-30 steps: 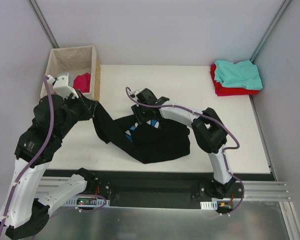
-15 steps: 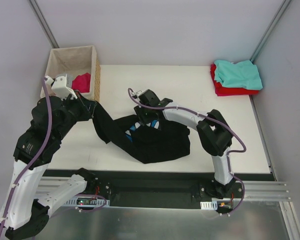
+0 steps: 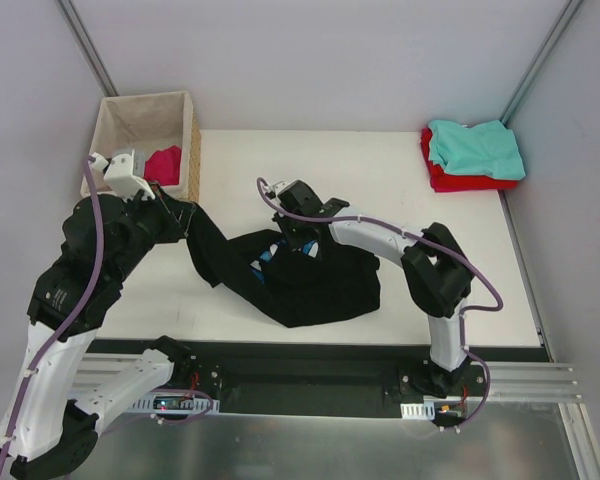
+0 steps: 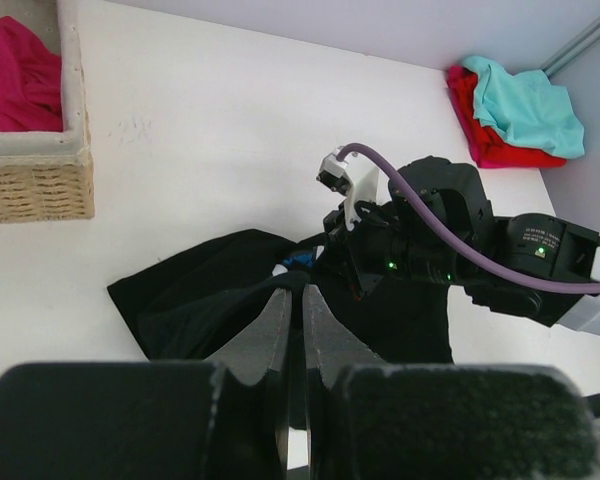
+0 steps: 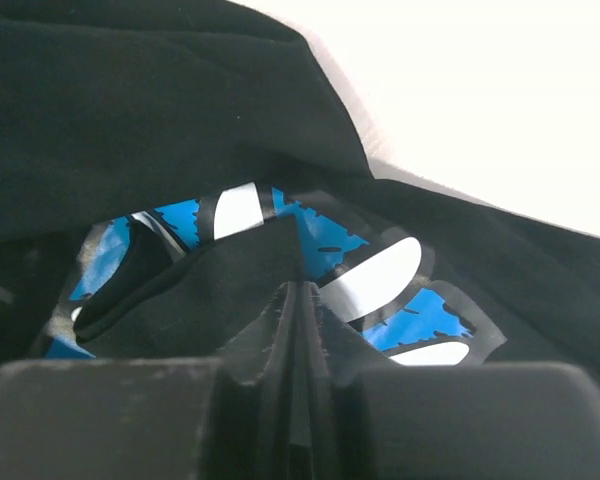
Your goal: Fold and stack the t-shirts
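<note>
Since 1 s ago my R arm (image 3: 435,275) has swung its elbow outward; top view has the black tee (image 3: 315,290) bunched mid-table, w/ the teal tee (image 3: 477,147) on the red tee (image 3: 460,182) at the far-right corner. L wrist: left gripper (image 4: 300,298) pinched tight on a black tee edge. R wrist: right gripper (image 5: 300,300) shut but empty just above a fold by its blue-white print (image 5: 430,312).

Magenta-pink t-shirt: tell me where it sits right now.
In the top view, the magenta-pink t-shirt lies inside the wicker basket at the far-left corner of the table, just beyond the left gripper.
</note>
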Available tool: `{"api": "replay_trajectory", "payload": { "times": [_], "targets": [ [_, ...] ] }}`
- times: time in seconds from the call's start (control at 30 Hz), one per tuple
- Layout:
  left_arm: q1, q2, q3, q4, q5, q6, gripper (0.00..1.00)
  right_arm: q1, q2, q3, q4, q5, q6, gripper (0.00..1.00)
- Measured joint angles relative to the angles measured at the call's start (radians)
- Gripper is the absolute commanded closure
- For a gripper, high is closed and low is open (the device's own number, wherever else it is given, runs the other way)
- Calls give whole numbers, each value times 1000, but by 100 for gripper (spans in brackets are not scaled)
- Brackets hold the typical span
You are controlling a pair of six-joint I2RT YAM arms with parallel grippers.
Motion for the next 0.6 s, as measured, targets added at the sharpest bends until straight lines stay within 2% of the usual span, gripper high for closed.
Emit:
{"api": "replay_trajectory", "payload": {
  "times": [0.1,0.27,0.6],
  "targets": [
    [0,-5,0,0,0,0,100,6,0,0,-2,14,0,48],
    [0,-9,0,0,0,0,100,11,3,16,-13,24,-8,46],
    [0,-9,0,0,-1,1,100,11,38,61,-13,23,-8,51]
  ]
}}
